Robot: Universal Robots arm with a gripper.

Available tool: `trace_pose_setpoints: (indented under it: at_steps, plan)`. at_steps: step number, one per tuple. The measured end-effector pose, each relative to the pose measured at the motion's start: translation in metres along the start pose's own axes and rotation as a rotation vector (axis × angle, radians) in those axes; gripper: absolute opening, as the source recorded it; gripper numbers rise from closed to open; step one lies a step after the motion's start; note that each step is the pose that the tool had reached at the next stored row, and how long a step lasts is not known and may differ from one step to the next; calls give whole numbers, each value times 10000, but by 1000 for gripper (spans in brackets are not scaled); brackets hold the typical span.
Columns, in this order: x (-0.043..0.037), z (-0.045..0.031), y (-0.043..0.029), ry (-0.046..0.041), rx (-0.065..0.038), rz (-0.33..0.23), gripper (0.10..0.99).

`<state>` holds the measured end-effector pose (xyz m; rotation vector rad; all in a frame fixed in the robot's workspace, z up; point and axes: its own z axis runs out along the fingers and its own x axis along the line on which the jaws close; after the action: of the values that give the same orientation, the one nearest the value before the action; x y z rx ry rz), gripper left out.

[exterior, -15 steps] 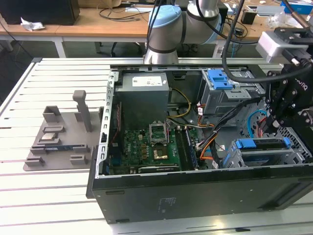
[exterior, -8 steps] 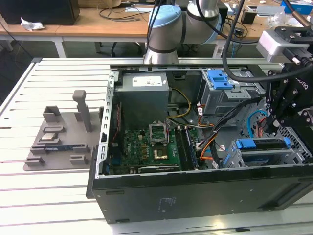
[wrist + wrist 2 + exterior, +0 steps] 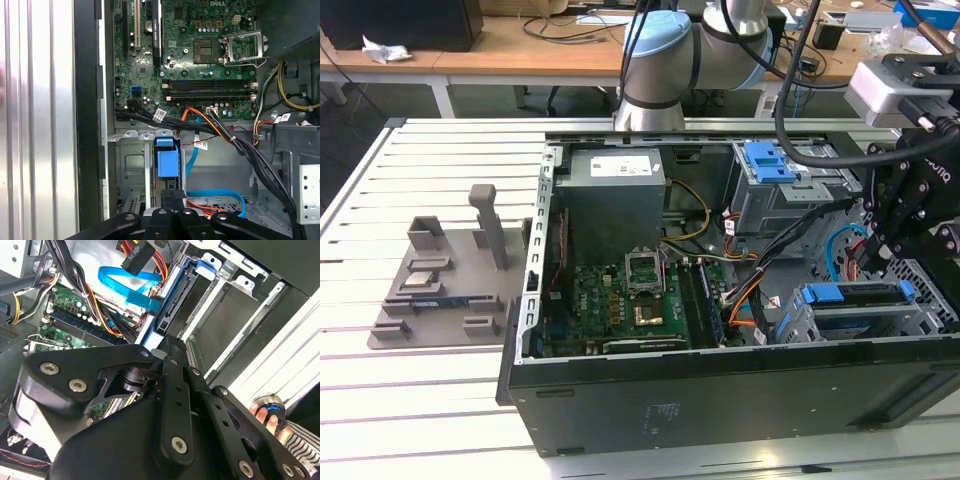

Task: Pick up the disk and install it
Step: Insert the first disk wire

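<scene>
Gripper [image 3: 173,195] closed on itself, holds nothing, tips just at blue end of disk [image 3: 167,164] — disk already inside drive cage [image 3: 131,165] at case [image 3: 720,395] corner; seating seems nearly finished.

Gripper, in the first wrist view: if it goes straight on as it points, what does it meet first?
Probably the blue plastic piece on the drive cage, right ahead of the gripper; depth is unclear.
</scene>
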<state>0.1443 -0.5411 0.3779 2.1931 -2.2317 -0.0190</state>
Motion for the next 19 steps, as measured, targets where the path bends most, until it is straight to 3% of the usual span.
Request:
trace_pose_setpoints:
  at_steps: [1,2,5,13,19]
  plan:
    - [0,0,0,0,0,0,173]
    - [0,0,0,0,-1,0,173]
    - [0,-1,0,0,-1,0,361]
    - [0,-2,-20,1,-3,-1,361]
    - [-5,-5,-273,0,-3,0,361]
